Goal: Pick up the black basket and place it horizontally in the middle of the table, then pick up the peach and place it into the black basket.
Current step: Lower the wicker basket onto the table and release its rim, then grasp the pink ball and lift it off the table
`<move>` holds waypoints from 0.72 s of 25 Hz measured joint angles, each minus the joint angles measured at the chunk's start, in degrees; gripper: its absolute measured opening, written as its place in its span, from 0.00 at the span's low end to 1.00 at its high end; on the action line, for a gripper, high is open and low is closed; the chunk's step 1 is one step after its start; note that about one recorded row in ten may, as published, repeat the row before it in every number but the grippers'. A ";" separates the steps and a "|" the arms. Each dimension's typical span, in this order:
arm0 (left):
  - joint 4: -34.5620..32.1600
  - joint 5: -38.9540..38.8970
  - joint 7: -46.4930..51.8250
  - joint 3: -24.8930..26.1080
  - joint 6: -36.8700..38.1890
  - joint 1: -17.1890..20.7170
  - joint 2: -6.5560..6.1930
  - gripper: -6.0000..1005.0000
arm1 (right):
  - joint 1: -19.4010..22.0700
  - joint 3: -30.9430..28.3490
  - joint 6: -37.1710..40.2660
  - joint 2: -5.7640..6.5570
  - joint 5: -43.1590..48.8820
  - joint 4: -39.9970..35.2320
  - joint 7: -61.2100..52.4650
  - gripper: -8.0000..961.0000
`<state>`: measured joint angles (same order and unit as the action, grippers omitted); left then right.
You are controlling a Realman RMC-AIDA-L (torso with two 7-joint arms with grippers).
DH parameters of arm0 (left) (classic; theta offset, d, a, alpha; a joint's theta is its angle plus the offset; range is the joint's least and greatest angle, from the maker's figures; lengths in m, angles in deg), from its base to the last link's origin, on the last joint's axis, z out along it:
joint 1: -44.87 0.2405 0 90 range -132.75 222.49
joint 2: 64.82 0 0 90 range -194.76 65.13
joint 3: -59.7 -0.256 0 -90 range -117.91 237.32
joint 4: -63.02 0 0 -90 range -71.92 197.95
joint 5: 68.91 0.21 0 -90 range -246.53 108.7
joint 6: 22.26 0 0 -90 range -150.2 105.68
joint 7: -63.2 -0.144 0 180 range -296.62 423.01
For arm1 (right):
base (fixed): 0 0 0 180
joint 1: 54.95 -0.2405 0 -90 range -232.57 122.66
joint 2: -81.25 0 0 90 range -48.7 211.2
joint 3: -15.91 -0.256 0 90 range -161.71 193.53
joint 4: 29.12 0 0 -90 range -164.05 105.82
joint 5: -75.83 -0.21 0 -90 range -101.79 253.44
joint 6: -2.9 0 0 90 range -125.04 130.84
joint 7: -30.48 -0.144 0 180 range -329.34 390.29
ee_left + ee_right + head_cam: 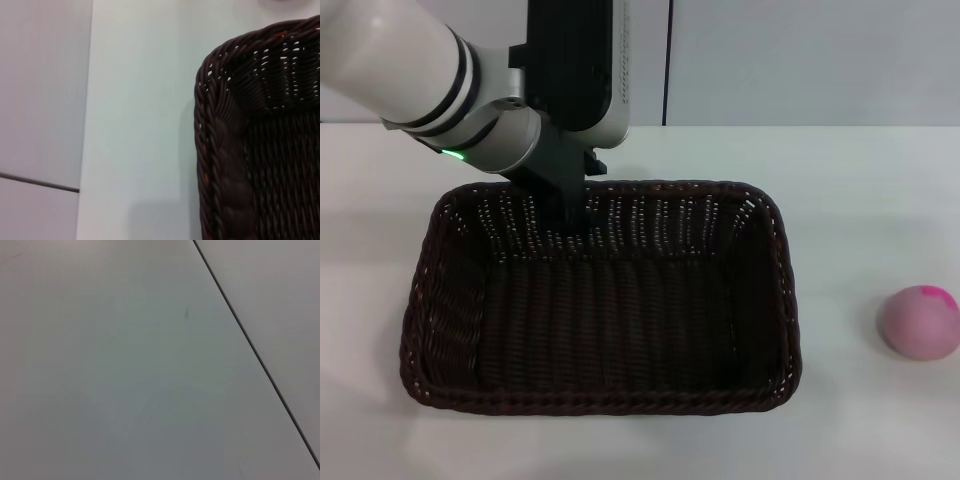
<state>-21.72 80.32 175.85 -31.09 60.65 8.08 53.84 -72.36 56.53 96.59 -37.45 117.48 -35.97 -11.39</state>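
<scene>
A bare test or laboratory-style room is suggested rather than a home or a kitchen. A plain white table is seen filling most of the head view, and behind it, along the top of the frame, a flat pale wall is shown, divided by a thin dark vertical seam at upper centre. The same smooth, unmarked pale surfaces are repeated in both wrist views, each crossed by one dark joint line. A white and black robot arm with a small green indicator light is seen at the upper left. No furnishing or decoration is shown.
</scene>
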 joint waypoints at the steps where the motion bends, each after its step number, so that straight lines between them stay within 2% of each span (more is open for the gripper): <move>1: -0.38 0.03 0.00 0.16 -0.37 0.29 -0.03 0.35 | 0.06 0.00 0.00 0.00 0.00 -0.09 -0.01 0.76; 2: -0.38 0.03 0.00 0.16 -0.37 0.29 -0.03 0.36 | 0.06 0.00 0.00 0.00 0.00 -0.09 -0.01 0.76; 3: -1.35 -1.03 0.14 2.61 -1.37 1.12 -0.07 0.36 | 0.60 0.25 0.02 0.26 0.11 -0.74 -0.80 0.76; 4: -1.35 -1.03 0.14 2.61 -1.37 1.12 -0.07 0.41 | 0.60 0.25 0.02 0.26 0.11 -0.74 -0.80 0.76; 5: -1.87 -1.96 0.12 4.57 -1.90 1.58 -0.13 0.45 | 2.16 0.56 0.02 1.02 1.69 -2.98 -3.51 0.76; 6: -2.35 -4.84 -0.25 7.75 -2.48 2.50 -0.14 0.50 | 2.16 0.56 0.02 1.02 1.69 -2.98 -3.51 0.76; 7: -2.60 -7.87 -0.78 10.75 -3.00 3.59 -0.24 0.55 | 3.42 0.61 0.01 1.81 3.45 -5.42 -6.04 0.76; 8: -2.88 -15.06 -2.02 17.05 -4.31 6.19 -0.30 0.59 | 6.07 0.24 -0.56 3.43 9.48 -11.96 -13.47 0.76; 9: -2.88 -15.06 -2.02 17.05 -4.31 6.19 -0.30 0.62 | 6.07 0.24 -0.56 3.43 9.48 -11.96 -13.47 0.76; 10: -2.83 -18.40 -2.64 19.91 -4.88 7.46 -0.31 0.64 | 7.09 -0.19 -1.05 4.37 12.59 -15.86 -17.51 0.76; 12: -1.58 -28.34 -5.00 25.58 -6.62 11.07 -0.33 0.68 | 9.01 -1.80 -2.35 6.34 21.41 -25.52 -29.30 0.76; 13: 0.84 -38.99 -8.73 29.69 -8.77 14.95 -0.32 0.71 | 9.38 -5.51 -1.97 7.84 32.15 -34.93 -43.11 0.76; 14: 0.84 -38.99 -8.73 29.69 -8.77 14.95 -0.32 0.71 | 9.38 -5.51 -1.97 7.84 32.15 -34.93 -43.11 0.76; 15: 2.59 -44.84 -11.43 31.19 -10.08 17.04 -0.30 0.71 | 7.65 -10.45 0.84 9.22 45.56 -45.42 -58.57 0.76; 16: 4.91 -50.53 -14.66 32.06 -11.15 19.46 -0.27 0.71 | 7.65 -10.45 0.84 9.22 45.56 -45.42 -58.57 0.76; 17: 7.21 -56.40 -18.09 32.40 -11.87 21.32 -0.31 0.71 | 6.24 -12.31 2.87 9.88 52.04 -50.49 -65.14 0.76; 18: 13.02 -68.81 -27.50 32.46 -11.91 25.61 -0.35 0.71 | 2.89 -13.68 7.90 11.20 63.52 -58.16 -75.13 0.76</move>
<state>-8.71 11.50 148.35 1.37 48.74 33.69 53.49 -69.47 42.85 104.49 -26.24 181.00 -94.13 -86.52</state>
